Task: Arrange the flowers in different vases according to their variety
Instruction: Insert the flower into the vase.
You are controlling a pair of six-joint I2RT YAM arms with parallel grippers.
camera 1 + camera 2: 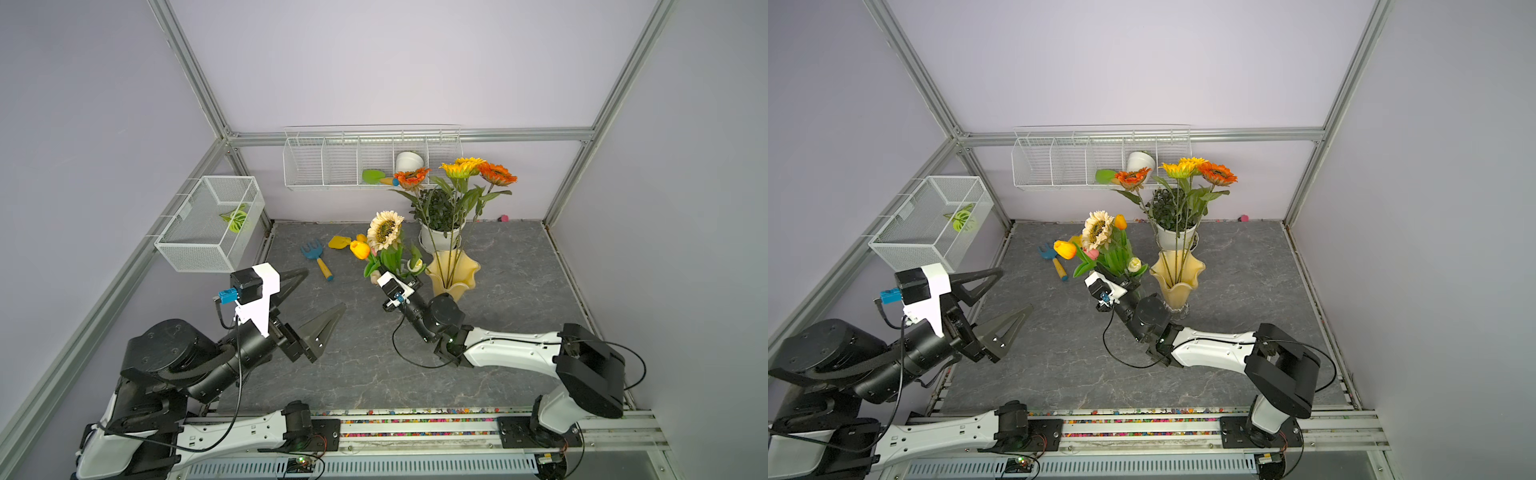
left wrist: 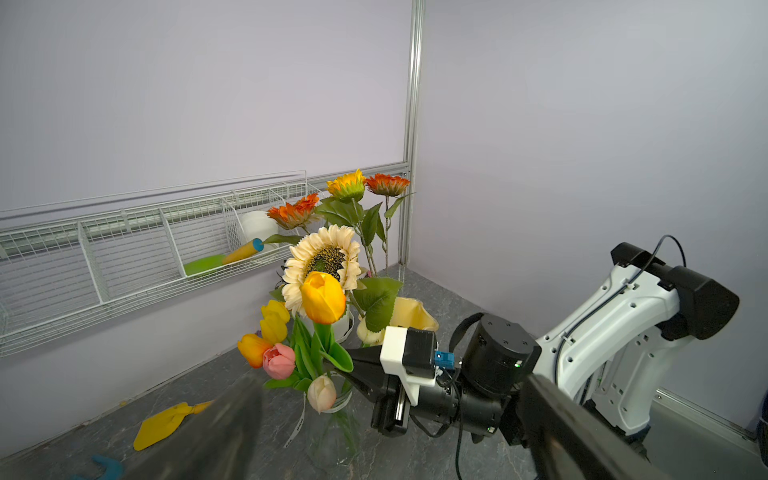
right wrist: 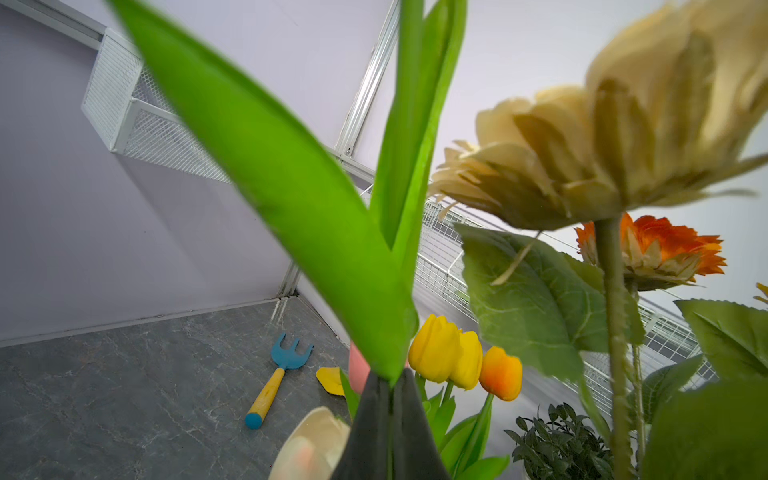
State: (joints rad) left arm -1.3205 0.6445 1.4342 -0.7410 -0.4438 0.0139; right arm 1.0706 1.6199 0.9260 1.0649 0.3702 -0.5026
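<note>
Tulips [image 2: 323, 297] stand as a bunch in the clear vase [image 2: 332, 424] near the middle of the table [image 1: 519, 332]. Their stems are close to upright and fan out a little, with the buds on top.

From my station I see the right gripper [image 3: 390, 386] pushed low into this bunch, just above the mouth of the vase. Its fingers [image 3: 411, 419] are pressed together, and between them a green tulip stem [image 3: 405, 145] is pinched with its long leaf. The stem rises straight away from the fingertips, so its long axis is nearly vertical. Which bud belongs to it I cannot tell.

A cream sunflower [image 1: 385, 229] rises out of the same bunch with its head turned up. I cannot see where the foot of its stem ends.

Just beside the clear vase, on the robot's right, stands the pale-yellow vase [image 1: 453, 272]. It holds two orange sunflowers [image 1: 496, 173] and one yellow sunflower [image 1: 461, 166]. Their long stems are almost upright and lean slightly toward the back wall.

The left gripper [image 1: 324, 289] hovers over the left part of the table, well apart from the flowers. It is spread wide with nothing between, and points toward the bunch.
</note>
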